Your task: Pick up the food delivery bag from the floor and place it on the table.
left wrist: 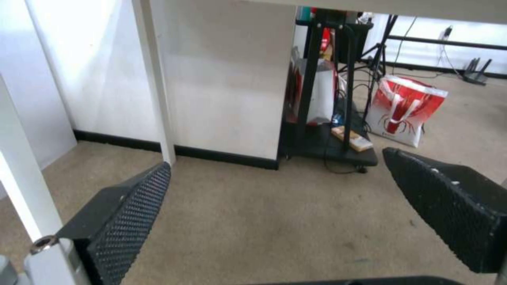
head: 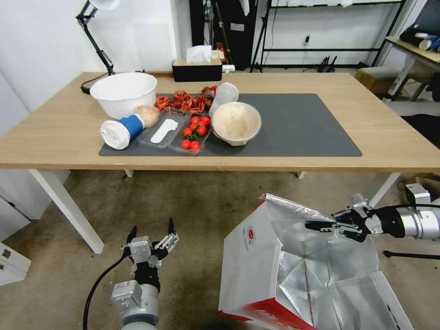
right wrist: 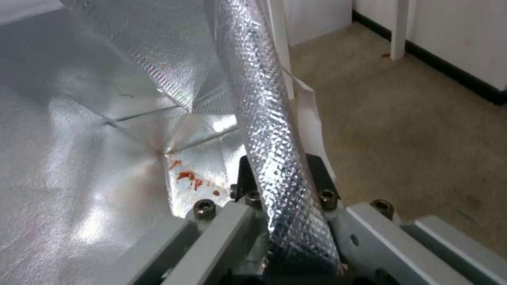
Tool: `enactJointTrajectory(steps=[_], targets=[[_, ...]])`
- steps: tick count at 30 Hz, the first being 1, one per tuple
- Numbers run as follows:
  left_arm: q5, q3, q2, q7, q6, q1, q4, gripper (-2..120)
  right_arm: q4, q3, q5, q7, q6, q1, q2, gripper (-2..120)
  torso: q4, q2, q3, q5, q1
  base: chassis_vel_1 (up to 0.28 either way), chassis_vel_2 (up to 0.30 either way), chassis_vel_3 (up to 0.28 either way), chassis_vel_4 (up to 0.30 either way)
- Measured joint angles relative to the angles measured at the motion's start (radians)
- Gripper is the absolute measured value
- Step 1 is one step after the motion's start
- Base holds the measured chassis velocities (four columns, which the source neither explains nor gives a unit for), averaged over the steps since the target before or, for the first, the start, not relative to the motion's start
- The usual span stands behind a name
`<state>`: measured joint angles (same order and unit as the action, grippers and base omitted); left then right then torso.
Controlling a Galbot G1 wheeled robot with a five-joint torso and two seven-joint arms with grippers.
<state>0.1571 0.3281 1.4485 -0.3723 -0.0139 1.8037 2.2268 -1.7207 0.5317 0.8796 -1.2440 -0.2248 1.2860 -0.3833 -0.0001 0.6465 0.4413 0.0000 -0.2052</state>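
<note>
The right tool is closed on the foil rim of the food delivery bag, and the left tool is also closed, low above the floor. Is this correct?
Not quite: the left tool is open, its fingers spread wide in the left wrist view. The right tool is indeed closed on the food delivery bag rim, with the left one low above the floor.

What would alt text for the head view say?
The right pincer grips the foil-lined rim of the food delivery bag, tilted over the floor before the table. The left pincer hangs open beside it.
</note>
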Motion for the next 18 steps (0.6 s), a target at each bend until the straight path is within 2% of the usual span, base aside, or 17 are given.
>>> enactJointTrajectory(steps=[18], targets=[[-0.001,0.001,0.001,0.0,0.001,0.0,0.001,100,-0.001,0.001,0.001,-0.005,-0.001,-0.002,0.001,0,0.0,0.078,0.046,0.0,-0.033,0.0,0.0,0.0,0.0]])
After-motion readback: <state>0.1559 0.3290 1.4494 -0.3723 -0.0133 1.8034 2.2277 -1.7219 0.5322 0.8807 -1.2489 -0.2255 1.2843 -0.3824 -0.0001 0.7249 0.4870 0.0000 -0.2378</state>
